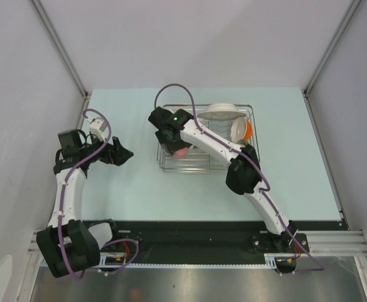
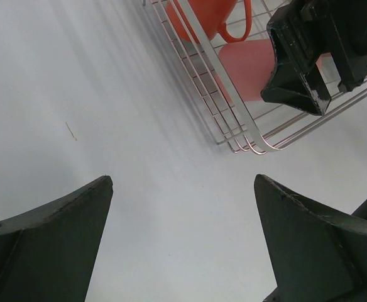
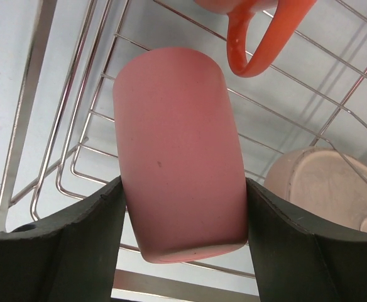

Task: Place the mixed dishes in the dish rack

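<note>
The silver wire dish rack [image 1: 185,169] stands mid-table. My right gripper [image 1: 175,147] reaches into its near-left corner and is shut on a pinkish-orange handleless cup [image 3: 180,157], both fingers against its sides, base toward the camera, over the rack wires [image 3: 76,157]. The cup also shows in the left wrist view [image 2: 249,66]. A second orange cup with a handle [image 3: 259,38] lies in the rack just beyond. A cream bowl [image 3: 322,182] sits upside down to the right. My left gripper [image 1: 127,155] is open and empty over bare table, left of the rack [image 2: 234,119].
At the rack's far end stand a white dish [image 1: 224,111] and a white-and-orange bowl [image 1: 241,131]. Grey walls enclose the table on the left, back and right. The right forearm [image 1: 218,146] crosses over the rack.
</note>
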Motion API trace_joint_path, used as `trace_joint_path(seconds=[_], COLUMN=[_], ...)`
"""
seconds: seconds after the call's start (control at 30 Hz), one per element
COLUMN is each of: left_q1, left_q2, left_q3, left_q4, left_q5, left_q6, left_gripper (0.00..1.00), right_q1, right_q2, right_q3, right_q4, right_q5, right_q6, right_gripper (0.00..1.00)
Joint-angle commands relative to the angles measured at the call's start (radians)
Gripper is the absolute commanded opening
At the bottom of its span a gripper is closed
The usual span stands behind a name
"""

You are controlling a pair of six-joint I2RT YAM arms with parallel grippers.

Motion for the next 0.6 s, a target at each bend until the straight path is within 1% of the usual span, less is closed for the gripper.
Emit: trace_joint_path(seconds=[0.0, 0.07, 0.1, 0.13, 0.2, 0.23, 0.3, 0.33, 0.57], left_q1=[0.001, 0.001, 0.003, 0.001, 0.001, 0.001, 0.003, 0.001, 0.001], left_q2=[-0.021, -0.020, -0.018, -0.020, -0.017, -0.015, -0.017, -0.017, -0.015], left_q3=[-0.013, -0.015, -0.019, -0.019, -0.019, -0.019, -0.021, -0.022, -0.045], left_q4=[0.032, 0.035, 0.039, 0.041, 0.042, 0.042, 0.045, 0.045, 0.058], left_q5=[0.022, 0.022, 0.023, 0.025, 0.026, 0.026, 0.028, 0.028, 0.038], left_q6=[0.008, 0.001, 0.004, 0.003, 0.001, 0.000, -0.002, 0.000, -0.005], left_gripper=[1.00, 1.00, 1.00, 1.00, 1.00, 1.00, 1.00, 1.00, 1.00], right_q1=[-0.012, -0.010, -0.008, -0.008, -0.008, -0.008, -0.008, -0.008, -0.001], right_q2=[0.045, 0.048, 0.049, 0.048, 0.054, 0.057, 0.069, 0.074, 0.066], right_q3=[0.042, 0.045, 0.044, 0.044, 0.050, 0.054, 0.057, 0.062, 0.083], right_q4=[-0.017, -0.010, -0.005, 0.004, 0.012, 0.013, 0.013, 0.016, 0.045], right_q5=[-0.022, -0.025, -0.028, -0.029, -0.034, -0.038, -0.040, -0.042, -0.020], right_q6=[-0.031, -0.036, -0.037, -0.039, -0.042, -0.045, -0.046, -0.046, -0.053], right_gripper=[0.00, 0.02, 0.06, 0.19, 0.28, 0.39, 0.69, 0.99, 1.00])
